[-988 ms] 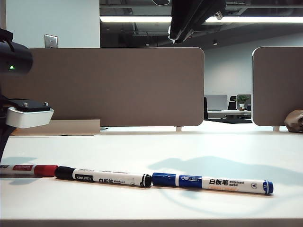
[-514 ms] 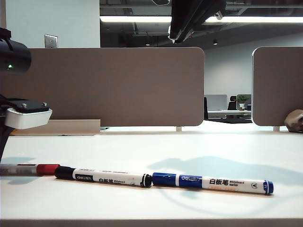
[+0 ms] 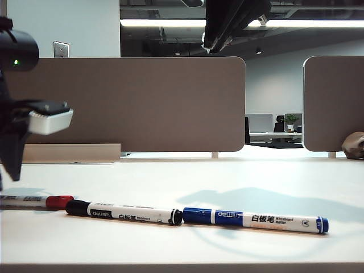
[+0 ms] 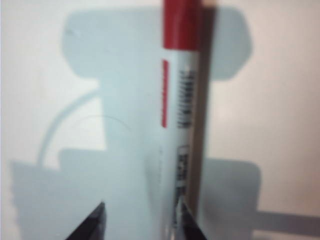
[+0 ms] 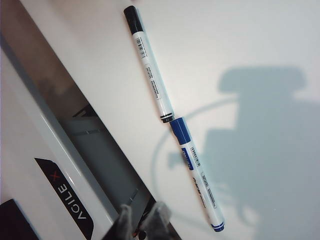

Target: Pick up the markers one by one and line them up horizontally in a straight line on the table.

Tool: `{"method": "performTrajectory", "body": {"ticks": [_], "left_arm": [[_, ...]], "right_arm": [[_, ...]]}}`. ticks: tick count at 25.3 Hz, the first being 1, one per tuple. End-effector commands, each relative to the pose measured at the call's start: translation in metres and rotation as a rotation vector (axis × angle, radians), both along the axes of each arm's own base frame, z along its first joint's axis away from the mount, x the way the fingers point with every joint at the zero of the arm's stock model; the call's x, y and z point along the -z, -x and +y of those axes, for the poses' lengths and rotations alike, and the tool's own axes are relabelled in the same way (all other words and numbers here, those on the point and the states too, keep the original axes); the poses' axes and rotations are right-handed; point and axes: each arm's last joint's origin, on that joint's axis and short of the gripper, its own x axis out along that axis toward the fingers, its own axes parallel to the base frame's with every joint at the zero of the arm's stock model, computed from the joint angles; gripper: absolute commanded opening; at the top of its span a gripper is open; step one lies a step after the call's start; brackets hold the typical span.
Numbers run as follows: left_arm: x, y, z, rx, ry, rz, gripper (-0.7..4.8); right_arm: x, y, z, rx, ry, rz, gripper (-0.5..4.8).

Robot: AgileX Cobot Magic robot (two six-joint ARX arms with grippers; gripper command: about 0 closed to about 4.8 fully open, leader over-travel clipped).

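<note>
One red marker [image 4: 182,100] below left end effector [image 4: 140,220]

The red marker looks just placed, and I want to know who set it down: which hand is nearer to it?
Left. The left hand hovers open right over the red marker at the table's left end. The right hand is nearly closed and empty, raised high above the blue marker.

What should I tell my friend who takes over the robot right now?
Left gripper: open, just above the red marker, holding nothing. It is at the left of the table.
Right gripper: fingers close together, empty, raised high over the middle.
Markers: the red marker, black marker and blue marker lie end to end in a row near the front edge.
Done: all three are laid down.
Left: move the arms away; maybe straighten the row, since the red one sits slightly off the line.
</note>
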Motion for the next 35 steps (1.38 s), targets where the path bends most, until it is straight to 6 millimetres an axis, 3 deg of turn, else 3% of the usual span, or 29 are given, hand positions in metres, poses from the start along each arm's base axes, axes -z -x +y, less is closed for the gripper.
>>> {"method": "performTrajectory", "body": {"ticks": [1,6,9,10,11,19,21,26,31,35], "left_arm": [[-0.007,0.001,-0.002,-0.012,0.031,-0.017,1.84],[-0.021,0.008,-0.007,-0.076,0.097,-0.053,1.81],[-0.041,0.012,-0.012,-0.180,0.207,-0.139,0.53],[-0.056,0.016,-0.013,-0.247,0.291,-0.200,0.08],[-0.071,0.021,-0.014,-0.310,0.375,-0.262,-0.06],[-0.147,0.063,-0.008,-0.509,0.804,-0.518,-0.06],[-0.161,0.078,-0.005,-0.512,0.870,-0.574,-0.06],[-0.200,0.131,0.007,-0.504,1.082,-0.738,-0.06],[-0.215,0.176,0.016,-0.496,1.228,-0.813,-0.06],[-0.213,0.199,0.021,-0.498,1.310,-0.844,-0.06]], "right_arm": [[-0.001,0.000,0.001,-0.007,-0.013,-0.009,0.53],[-0.002,-0.002,0.002,-0.007,-0.028,-0.028,0.53],[-0.003,-0.004,0.004,-0.007,-0.050,-0.056,0.27],[-0.004,-0.006,0.005,-0.007,-0.064,-0.074,-0.06],[-0.005,-0.008,0.006,-0.007,-0.076,-0.090,-0.06],[-0.018,-0.017,0.001,0.030,-0.188,-0.196,-0.06],[-0.028,-0.016,-0.001,0.055,-0.251,-0.221,-0.06],[-0.083,0.007,-0.023,0.086,-0.462,-0.474,-0.06],[-0.128,0.038,-0.046,0.100,-0.622,-0.688,-0.06],[-0.145,0.054,-0.058,0.096,-0.688,-0.769,-0.06]]}}
